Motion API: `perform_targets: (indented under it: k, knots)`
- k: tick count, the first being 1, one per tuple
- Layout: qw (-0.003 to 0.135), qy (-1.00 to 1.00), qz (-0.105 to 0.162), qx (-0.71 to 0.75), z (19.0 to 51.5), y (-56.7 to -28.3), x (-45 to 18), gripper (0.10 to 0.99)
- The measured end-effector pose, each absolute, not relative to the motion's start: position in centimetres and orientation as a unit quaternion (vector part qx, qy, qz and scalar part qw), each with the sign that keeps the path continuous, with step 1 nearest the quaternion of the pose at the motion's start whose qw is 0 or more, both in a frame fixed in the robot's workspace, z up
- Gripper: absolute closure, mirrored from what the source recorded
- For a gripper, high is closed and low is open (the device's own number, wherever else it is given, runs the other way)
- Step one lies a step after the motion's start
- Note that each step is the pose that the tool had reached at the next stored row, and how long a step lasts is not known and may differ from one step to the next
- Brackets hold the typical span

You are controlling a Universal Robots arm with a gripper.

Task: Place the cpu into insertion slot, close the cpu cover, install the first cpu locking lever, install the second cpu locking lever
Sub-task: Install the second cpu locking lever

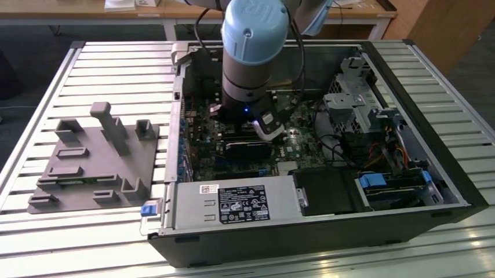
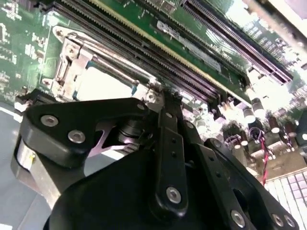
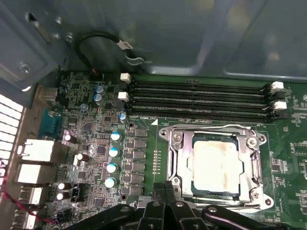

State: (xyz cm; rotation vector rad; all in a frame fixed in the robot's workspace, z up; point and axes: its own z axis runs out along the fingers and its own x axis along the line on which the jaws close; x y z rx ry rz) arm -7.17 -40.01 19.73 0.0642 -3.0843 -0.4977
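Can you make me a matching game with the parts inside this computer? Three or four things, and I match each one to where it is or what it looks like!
Things:
1. cpu
2. cpu cover
3. memory slots
4. gripper

Descriptions:
A. long, narrow and black, with white clips at the ends
B. pale square face showing through a window
C. black linkage right at the edge of the socket
D. silver frame lying flat around the chip

Pairs: 1-B, 2-D, 3-A, 4-C

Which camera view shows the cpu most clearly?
The first wrist view: the cpu lies face up in the insertion slot, framed by the closed cpu cover. In the second wrist view the hand hides most of it. In the exterior view the arm blocks it.
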Motion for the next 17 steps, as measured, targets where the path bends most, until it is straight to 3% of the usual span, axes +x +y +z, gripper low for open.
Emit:
perform_targets:
  k: [17]
  knots:
    - [0.008, -0.987, -0.159, 0.019, 21.2, -40.0, -7.2, 0.98]
